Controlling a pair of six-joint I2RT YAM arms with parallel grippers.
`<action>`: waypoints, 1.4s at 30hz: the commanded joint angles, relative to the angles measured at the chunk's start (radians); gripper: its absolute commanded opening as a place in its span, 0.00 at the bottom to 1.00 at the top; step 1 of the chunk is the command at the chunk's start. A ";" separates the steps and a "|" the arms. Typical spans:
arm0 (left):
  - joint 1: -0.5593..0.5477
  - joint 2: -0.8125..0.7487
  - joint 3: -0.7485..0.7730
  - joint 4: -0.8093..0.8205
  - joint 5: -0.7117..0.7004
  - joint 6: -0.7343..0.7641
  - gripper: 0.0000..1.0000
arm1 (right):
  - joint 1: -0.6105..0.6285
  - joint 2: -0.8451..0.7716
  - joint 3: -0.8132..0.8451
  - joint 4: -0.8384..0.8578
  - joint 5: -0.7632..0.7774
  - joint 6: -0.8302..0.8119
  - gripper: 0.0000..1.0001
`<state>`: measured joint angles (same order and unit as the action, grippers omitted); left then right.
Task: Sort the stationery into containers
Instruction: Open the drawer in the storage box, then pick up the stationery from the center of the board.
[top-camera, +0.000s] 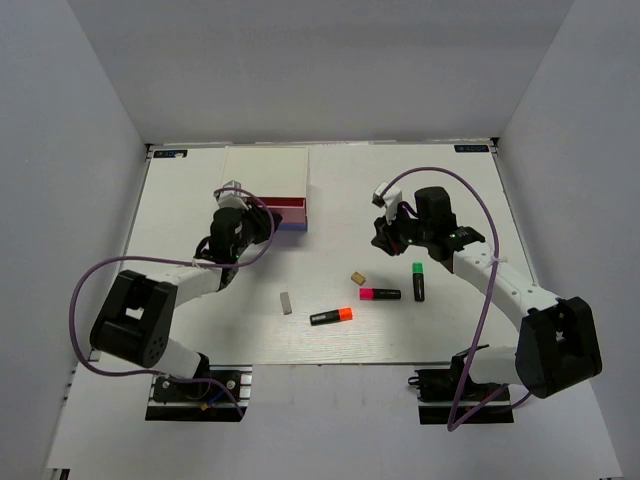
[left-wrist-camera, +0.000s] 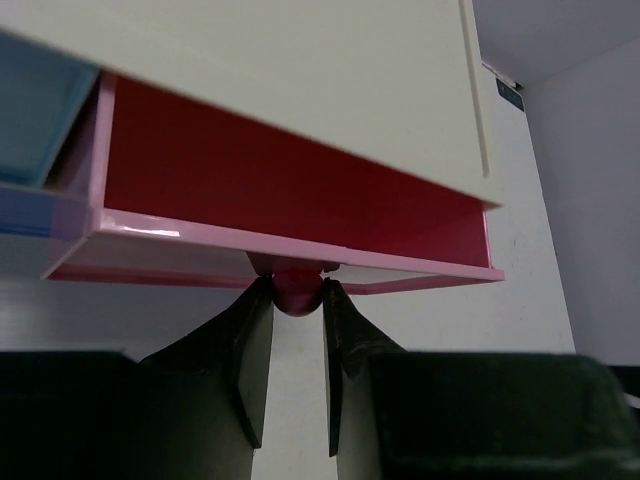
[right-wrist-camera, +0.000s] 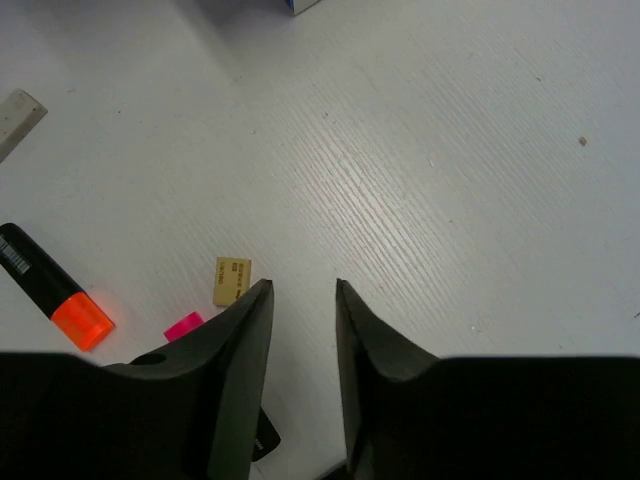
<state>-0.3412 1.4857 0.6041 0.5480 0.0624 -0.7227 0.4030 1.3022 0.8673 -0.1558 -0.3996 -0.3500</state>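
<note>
Left claw (left-wrist-camera: 297, 287) clamped on the knob (left-wrist-camera: 296, 297) of the pink drawer (left-wrist-camera: 270, 245); right claw (right-wrist-camera: 303, 300) apart, nothing between its fingers.

In the left wrist view the knob sits right at the fingertips, and the drawer stands out from under the cream-topped box (left-wrist-camera: 300, 70) at twelve o'clock, its red inside showing, with a light-blue drawer (left-wrist-camera: 35, 110) at ten o'clock. In the right wrist view the tan block (right-wrist-camera: 232, 281) lies just beside the left finger at nine o'clock, the orange highlighter (right-wrist-camera: 45, 290) farther out the same way, and the grey-white eraser (right-wrist-camera: 18, 115) at ten o'clock. From above, the pink highlighter (top-camera: 380, 294) lies at six o'clock of the right claw and the green highlighter (top-camera: 418, 281) at five o'clock, all on the table (top-camera: 480, 200).
</note>
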 joint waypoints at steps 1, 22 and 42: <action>-0.018 -0.079 -0.062 -0.057 0.024 0.011 0.16 | -0.006 -0.003 -0.002 0.007 -0.031 -0.014 0.40; -0.027 -0.267 -0.069 -0.292 0.054 0.077 0.83 | 0.034 0.198 0.088 -0.203 -0.159 -0.103 0.61; -0.027 -0.745 -0.162 -0.893 -0.021 -0.012 0.99 | 0.221 0.393 0.110 -0.104 0.278 0.068 0.62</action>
<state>-0.3637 0.7425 0.4469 -0.2749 0.0601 -0.7086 0.6117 1.6833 0.9485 -0.2958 -0.2302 -0.3119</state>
